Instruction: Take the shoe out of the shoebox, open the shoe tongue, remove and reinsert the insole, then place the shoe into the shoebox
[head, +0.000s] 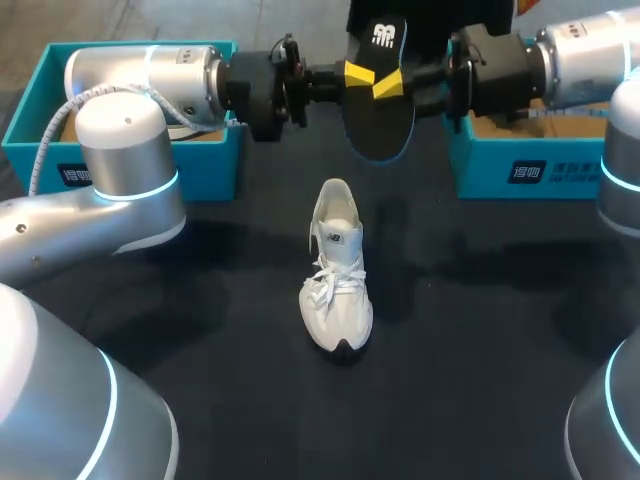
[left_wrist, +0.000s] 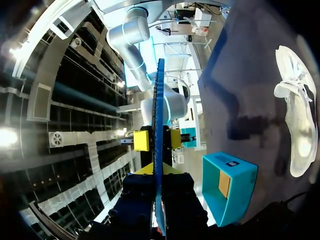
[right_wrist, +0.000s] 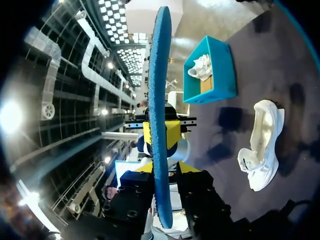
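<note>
Edges: left shoebox (head: 215, 160) and right shoebox (head: 480, 170) flank the far side, well apart from the shoe (head: 337, 285).
Shoe: upright, mid-worktop (head: 480, 330).
Insole (head: 381, 125): held aloft beyond the shoe.
Left gripper (head: 358, 75): clamped on the insole.
Right gripper (head: 388, 84): clamped on the insole too.

On the table (head: 480, 380), the shoe (head: 337, 280) is laid at the middle, toe toward the robot, heel away. The insole (head: 378, 95) is held above the table, beyond the heel. It is pinched from the left by the left gripper (head: 355, 74) and from the right by the right gripper (head: 392, 84). The left shoebox (head: 140, 170) is set far left, the right shoebox (head: 520, 170) far right. A second shoe (right_wrist: 201, 67) is seen inside the left shoebox.
</note>
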